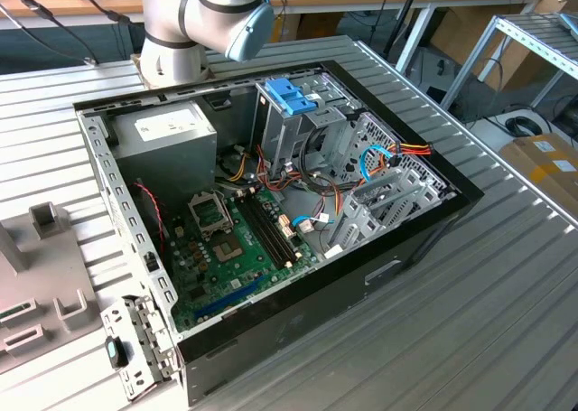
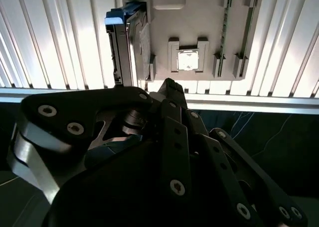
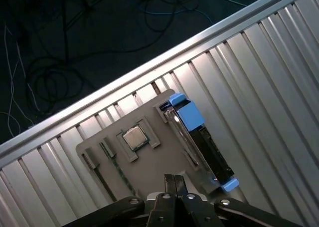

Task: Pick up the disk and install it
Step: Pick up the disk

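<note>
The disk (image 3: 202,139) stands on edge in a slot of the grey fixture plate (image 3: 149,164) on the ribbed worktop (image 3: 259,87), just beside a nested processor chip (image 3: 133,137). We judge it is kept upright so that both flat faces can be gripped from above. The gripper (image 3: 174,179) hovers over the plate, fingers pressed together and empty. The open computer case (image 1: 271,212) sits well apart.

open computer case (image 1: 298,325) on slatted table (image 1: 506,321), green motherboard (image 1: 237,253), blue handle (image 1: 291,97), robot arm (image 1: 194,18) behind
</note>
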Robot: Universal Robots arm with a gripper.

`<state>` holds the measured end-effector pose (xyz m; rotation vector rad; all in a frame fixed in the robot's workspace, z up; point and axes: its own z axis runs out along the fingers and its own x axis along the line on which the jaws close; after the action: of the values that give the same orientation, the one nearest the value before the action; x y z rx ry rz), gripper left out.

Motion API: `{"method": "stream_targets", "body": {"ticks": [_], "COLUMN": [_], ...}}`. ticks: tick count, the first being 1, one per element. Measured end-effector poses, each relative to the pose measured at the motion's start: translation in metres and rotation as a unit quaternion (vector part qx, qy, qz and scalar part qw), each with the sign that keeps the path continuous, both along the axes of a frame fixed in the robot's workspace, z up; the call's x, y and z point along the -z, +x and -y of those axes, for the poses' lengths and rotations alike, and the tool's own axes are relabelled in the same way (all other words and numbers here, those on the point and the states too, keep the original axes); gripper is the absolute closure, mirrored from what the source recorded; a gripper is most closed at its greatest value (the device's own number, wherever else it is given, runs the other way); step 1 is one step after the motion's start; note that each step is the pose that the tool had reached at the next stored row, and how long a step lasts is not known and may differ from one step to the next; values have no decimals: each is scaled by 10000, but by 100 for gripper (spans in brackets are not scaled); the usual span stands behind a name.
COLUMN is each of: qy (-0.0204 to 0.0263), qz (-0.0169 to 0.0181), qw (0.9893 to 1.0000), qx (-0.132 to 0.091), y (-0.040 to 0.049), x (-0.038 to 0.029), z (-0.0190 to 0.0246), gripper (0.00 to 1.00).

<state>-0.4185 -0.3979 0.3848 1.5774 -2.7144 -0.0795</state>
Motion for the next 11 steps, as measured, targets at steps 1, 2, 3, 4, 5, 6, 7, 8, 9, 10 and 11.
{"method": "stream_targets", "body": {"ticks": [1, 2, 3, 4, 5, 6, 7, 8, 9, 10, 11], "qy": [0, 0, 0, 0, 0, 0, 0, 0, 0, 0, 0], "qz": [0, 0, 0, 0, 0, 0, 0, 0, 0, 0, 0], "qw": [10000, 10000, 9999, 9999, 9998, 9997, 9997, 9996, 9994, 9994, 9992], "qx": [-29, -52, -119, -147, -174, -235, -264, -291, -332, -358, -409], "y": [0, 0, 0, 0, 0, 0, 0, 0, 0, 0, 0], "x": [0, 0, 0, 0, 0, 0, 1, 0, 0, 0, 0], "z": [0, 0, 0, 0, 0, 0, 0, 0, 0, 0, 0], "gripper": [89, 89, 89, 89, 89, 89, 89, 89, 89, 89, 89]}}
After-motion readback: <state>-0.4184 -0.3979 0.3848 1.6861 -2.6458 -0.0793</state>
